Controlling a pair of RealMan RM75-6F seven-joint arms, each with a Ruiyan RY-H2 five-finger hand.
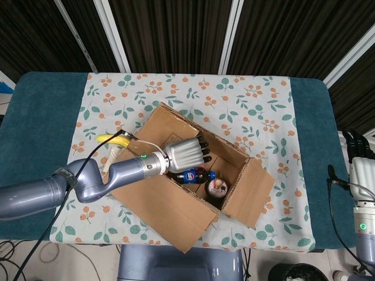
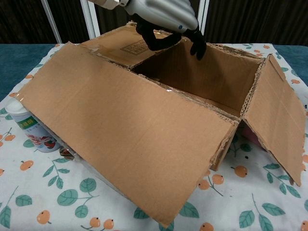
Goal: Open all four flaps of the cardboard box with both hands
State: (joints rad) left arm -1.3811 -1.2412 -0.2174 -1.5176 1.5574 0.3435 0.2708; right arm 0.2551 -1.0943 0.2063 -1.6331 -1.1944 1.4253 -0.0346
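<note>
Cardboard box is found on the floral tablecloth, set at an angle near the table's front edge. Its long front flap is folded fully outward and down, and the short right-end flap is also turned out. The left-end flap is still lying inward over the opening. The left hand is positioned over that inward flap, fingers curled downward at its free edge; whether the flap is gripped cannot be told. A cola bottle is seen inside the box. The right hand is held well clear of the box, past the table's right edge, its fingers loosely straight and nothing held.
</note>
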